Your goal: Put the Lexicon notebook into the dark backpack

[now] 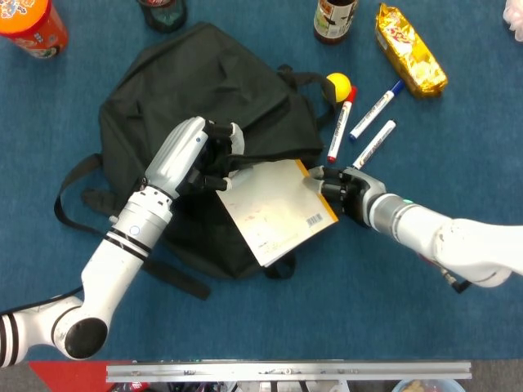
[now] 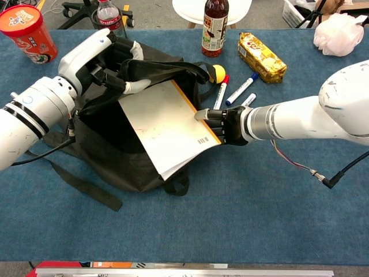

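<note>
The dark backpack (image 1: 204, 90) (image 2: 109, 156) lies on the blue table with its mouth open toward the right. My left hand (image 1: 196, 155) (image 2: 109, 60) grips the upper flap of the opening and holds it up. The Lexicon notebook (image 1: 274, 208) (image 2: 161, 130), cream with a yellow spine edge, is tilted and its left part sits inside the opening. My right hand (image 1: 339, 189) (image 2: 225, 124) holds the notebook at its right corner near the barcode.
Several markers (image 1: 372, 110) (image 2: 239, 89) and a yellow ball (image 1: 337, 84) lie right of the backpack. A gold snack pack (image 1: 409, 49) and a brown bottle (image 2: 214, 26) stand further back. An orange can (image 1: 29, 24) is at the far left. Backpack straps (image 2: 86, 187) trail forward.
</note>
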